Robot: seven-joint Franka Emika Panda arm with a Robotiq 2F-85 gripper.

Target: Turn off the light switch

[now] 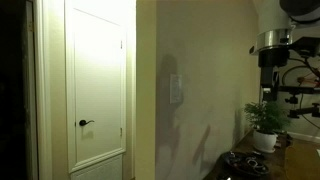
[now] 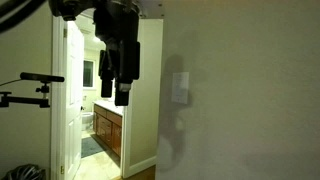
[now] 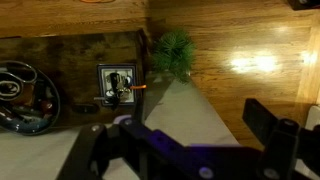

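A dim hallway wall (image 2: 250,100) carries the light switch (image 2: 180,87), well apart from the fingers (image 3: 268,122), which are spread and empty. It is likely stiff, fixed plastic: press its face lightly rather than grip it.

Open air lies between the black gripper (image 2: 120,97) and bare beige wall (image 2: 245,100); a green potted plant (image 1: 266,117) stands below.

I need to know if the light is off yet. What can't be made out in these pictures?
1. Switch: too small and dim in both exterior views to read its position.
2. Arm: cut off by the top edge in both exterior views.
3. Tool: a dark silhouette in an exterior view; its gap to the wall is unclear.
4. Wrist view: points down, so the switch is out of sight.
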